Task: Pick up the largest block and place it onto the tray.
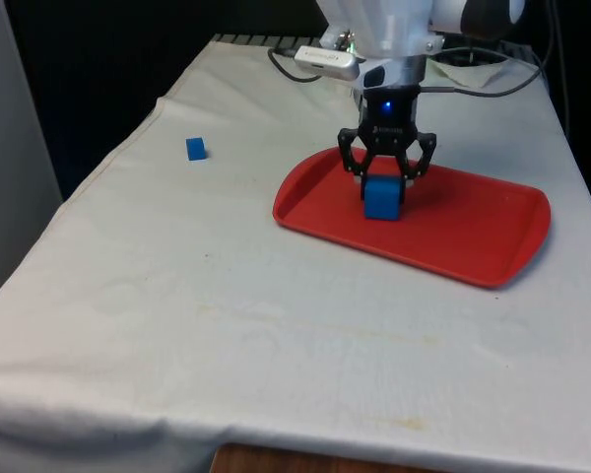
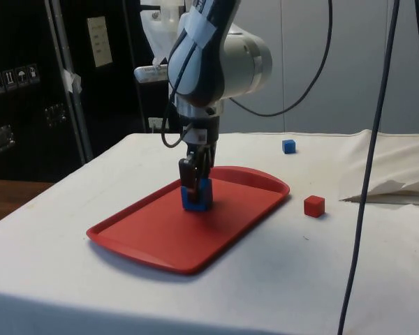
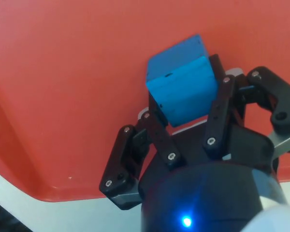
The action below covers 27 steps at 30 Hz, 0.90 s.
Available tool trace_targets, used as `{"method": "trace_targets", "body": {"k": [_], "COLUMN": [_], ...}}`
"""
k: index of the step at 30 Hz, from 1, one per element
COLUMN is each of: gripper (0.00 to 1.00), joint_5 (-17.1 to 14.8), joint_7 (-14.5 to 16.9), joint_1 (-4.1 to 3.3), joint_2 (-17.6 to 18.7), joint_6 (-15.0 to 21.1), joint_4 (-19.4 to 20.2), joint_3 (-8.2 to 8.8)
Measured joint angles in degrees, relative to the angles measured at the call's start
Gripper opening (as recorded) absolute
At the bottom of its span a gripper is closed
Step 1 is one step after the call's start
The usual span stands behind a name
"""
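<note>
Gripper [image 1: 385,175] was clamped on the big blue block [image 1: 383,197], block sitting directly below and between the fingers, centre of front frame. Block looked down on the red tray [image 1: 492,236], or v. close to touching; side view agreed, block [image 2: 196,195] at tray [image 2: 146,241] mid-left. Block appeared slightly twisted in the grip per wrist view [image 3: 183,84]. Next move prob. just release + straight lift. Small blue cube [image 1: 196,148] upper left and red cube [image 2: 314,205] stayed off-tray, well apart.
</note>
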<state>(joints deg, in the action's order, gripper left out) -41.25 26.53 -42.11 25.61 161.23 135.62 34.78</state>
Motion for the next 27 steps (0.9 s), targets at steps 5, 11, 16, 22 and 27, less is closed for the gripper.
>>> {"method": "trace_targets", "body": {"k": [5, 11, 16, 22, 27], "gripper": [0.01, 0.35, 0.98, 1.00, 1.00], "joint_5": [0.00, 0.11, 0.11, 0.11, 0.11], "joint_7": [0.00, 0.00, 0.06, 0.06, 0.06], "joint_1": [0.29, 0.63, 0.80, 0.86, 0.92], "joint_2": [0.00, 0.00, 0.00, 0.00, 0.00], "joint_6": [0.00, 0.00, 0.00, 0.00, 0.00], "joint_4": [-0.06, -0.11, -0.17, -0.17, -0.17], "joint_3": [-0.34, -0.57, -0.69, -0.80, -0.86]}}
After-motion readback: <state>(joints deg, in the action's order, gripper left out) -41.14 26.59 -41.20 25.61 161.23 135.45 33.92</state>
